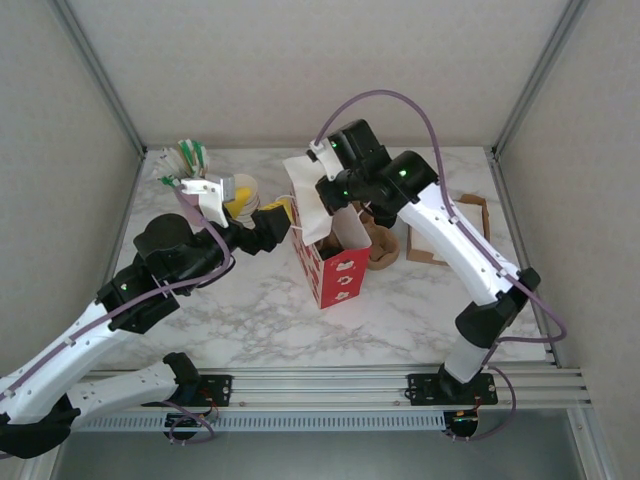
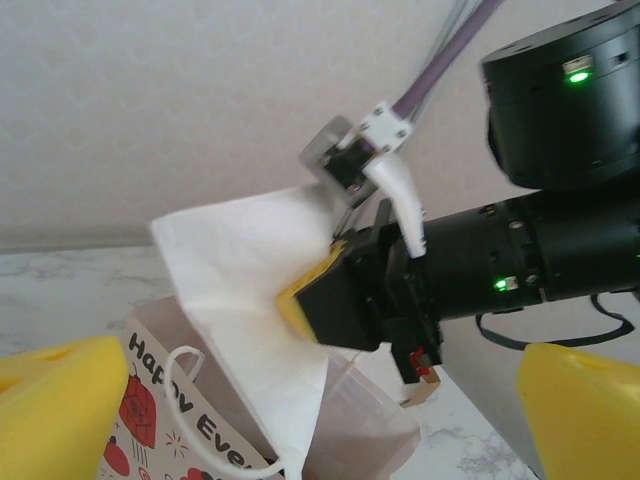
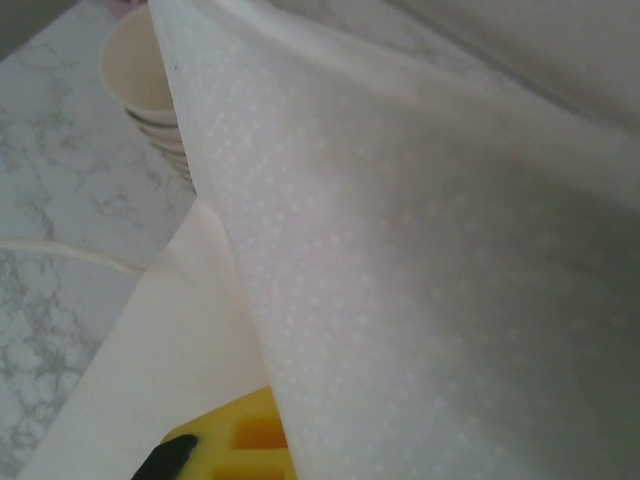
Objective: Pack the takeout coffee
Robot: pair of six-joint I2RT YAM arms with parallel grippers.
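white dimpled paper napkin [image 3: 420,250] pinched in the right hand [image 2: 312,302] above a red-and-white gift bag [image 1: 335,272] (left hand [image 1: 288,222] gapes, empty).

White marble table [image 1: 230,320], pale padded walls [image 1: 300,60]

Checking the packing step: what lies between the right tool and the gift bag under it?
A white napkin, pinched in the right tool, hangs down to the open top of the gift bag. The left wrist view shows it; the top view agrees.
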